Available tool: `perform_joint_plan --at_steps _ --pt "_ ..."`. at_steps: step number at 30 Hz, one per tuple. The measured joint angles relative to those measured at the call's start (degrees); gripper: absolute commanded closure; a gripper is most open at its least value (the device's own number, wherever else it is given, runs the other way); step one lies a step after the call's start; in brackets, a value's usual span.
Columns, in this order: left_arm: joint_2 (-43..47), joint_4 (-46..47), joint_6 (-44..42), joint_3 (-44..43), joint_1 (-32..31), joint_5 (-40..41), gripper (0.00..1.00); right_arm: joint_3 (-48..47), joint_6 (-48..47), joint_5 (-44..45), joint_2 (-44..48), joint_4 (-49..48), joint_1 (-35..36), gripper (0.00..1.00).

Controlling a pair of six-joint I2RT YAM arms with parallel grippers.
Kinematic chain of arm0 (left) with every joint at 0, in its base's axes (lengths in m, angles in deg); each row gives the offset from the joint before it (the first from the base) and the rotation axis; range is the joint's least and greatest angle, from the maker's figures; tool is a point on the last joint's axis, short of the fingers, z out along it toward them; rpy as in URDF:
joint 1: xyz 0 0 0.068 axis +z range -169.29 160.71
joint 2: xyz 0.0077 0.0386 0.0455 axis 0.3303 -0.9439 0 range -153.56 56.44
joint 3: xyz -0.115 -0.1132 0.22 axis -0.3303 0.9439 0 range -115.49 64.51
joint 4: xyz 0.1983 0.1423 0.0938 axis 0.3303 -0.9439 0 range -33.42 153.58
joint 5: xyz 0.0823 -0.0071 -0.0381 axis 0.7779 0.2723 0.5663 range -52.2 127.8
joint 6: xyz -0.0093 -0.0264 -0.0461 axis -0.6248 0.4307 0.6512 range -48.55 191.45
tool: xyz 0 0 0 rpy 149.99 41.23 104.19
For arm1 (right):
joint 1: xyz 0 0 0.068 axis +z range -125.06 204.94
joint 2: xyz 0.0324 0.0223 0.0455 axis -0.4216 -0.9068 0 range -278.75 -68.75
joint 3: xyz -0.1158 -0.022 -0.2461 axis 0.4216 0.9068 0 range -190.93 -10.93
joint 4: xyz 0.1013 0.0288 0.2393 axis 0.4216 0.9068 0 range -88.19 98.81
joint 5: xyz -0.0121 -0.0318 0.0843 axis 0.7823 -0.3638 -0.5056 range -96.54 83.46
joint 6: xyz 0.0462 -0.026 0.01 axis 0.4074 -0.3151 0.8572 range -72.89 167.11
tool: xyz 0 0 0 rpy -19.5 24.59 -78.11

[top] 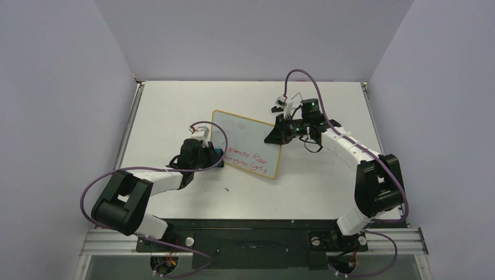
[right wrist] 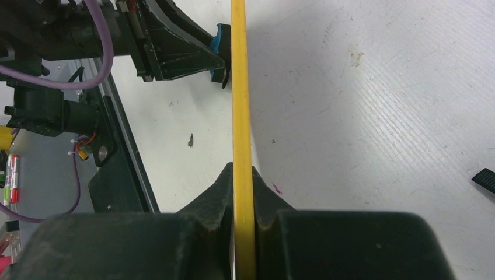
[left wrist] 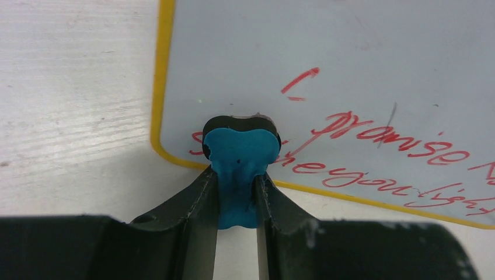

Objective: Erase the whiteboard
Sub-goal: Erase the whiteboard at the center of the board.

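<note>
The whiteboard [top: 248, 140] with a yellow frame stands tilted at the table's middle, red handwriting across its lower part [left wrist: 379, 151]. My left gripper [top: 215, 153] is shut on the blue-and-black eraser [left wrist: 239, 169], whose black felt face presses on the board's lower left corner over the red writing. My right gripper [top: 279, 133] is shut on the board's right edge; in the right wrist view the yellow frame [right wrist: 240, 105] runs edge-on between my fingers [right wrist: 219, 195]. The eraser also shows there [right wrist: 218, 44], at the far end of the frame.
Purple-grey walls enclose the table on three sides. A black stand foot [right wrist: 484, 179] lies on the table at the right. A metal rail [top: 251, 239] with the arm bases runs along the near edge. Small marks dot the table [right wrist: 191, 139].
</note>
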Motion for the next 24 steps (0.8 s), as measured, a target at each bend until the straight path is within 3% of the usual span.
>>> perform_joint_plan --at_steps 6,13,24 --pt "0.33 -2.23 0.26 -0.5 4.96 -1.33 1.0 -0.02 -0.57 0.02 0.0 -0.02 0.17 1.0" --pt "0.33 -3.82 0.04 -1.44 5.22 -1.73 1.0 -0.02 -0.66 0.04 0.0 -0.02 0.33 1.0" --pt "0.35 -3.67 -1.05 -3.65 -2.62 -2.49 1.0 -0.52 -1.09 0.55 0.0 0.31 0.37 1.0"
